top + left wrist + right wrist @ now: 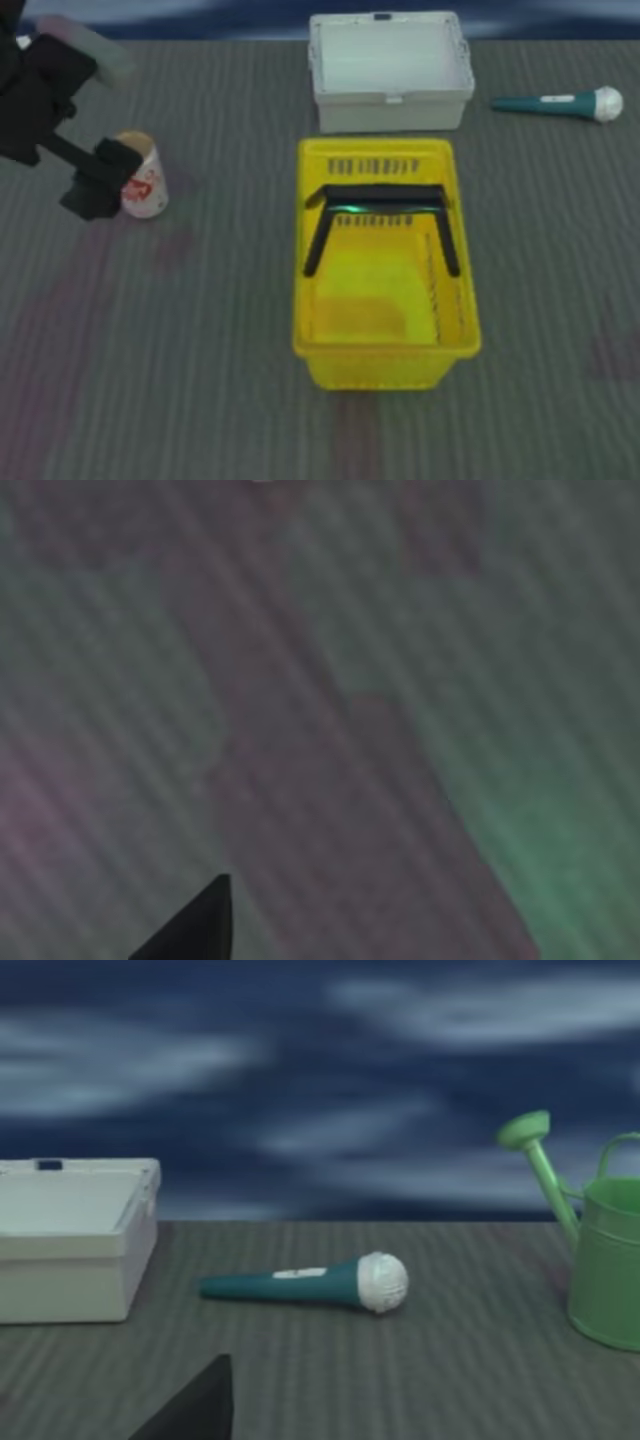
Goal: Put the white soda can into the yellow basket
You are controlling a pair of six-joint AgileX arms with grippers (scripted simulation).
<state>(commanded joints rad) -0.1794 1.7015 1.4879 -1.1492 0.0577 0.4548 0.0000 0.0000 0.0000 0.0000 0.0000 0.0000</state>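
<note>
The white soda can (143, 182) with red markings stands upright on the table at the left. My left gripper (103, 180) hangs right against the can's left side, open, with its dark fingers partly covering the can. In the left wrist view only bare table and one dark fingertip (205, 925) show. The yellow basket (385, 345) sits in the middle of the table, its black handles (380, 195) raised across it, nothing inside. My right gripper (330, 1432) is out of the top view, parked and open, with one fingertip (205, 1405) showing.
A white-grey bin (390, 108) stands behind the basket. A teal microphone (560, 103) lies at the back right, also visible as the microphone (310, 1285) in the right wrist view. A green watering can (605, 1260) stands to the right of it.
</note>
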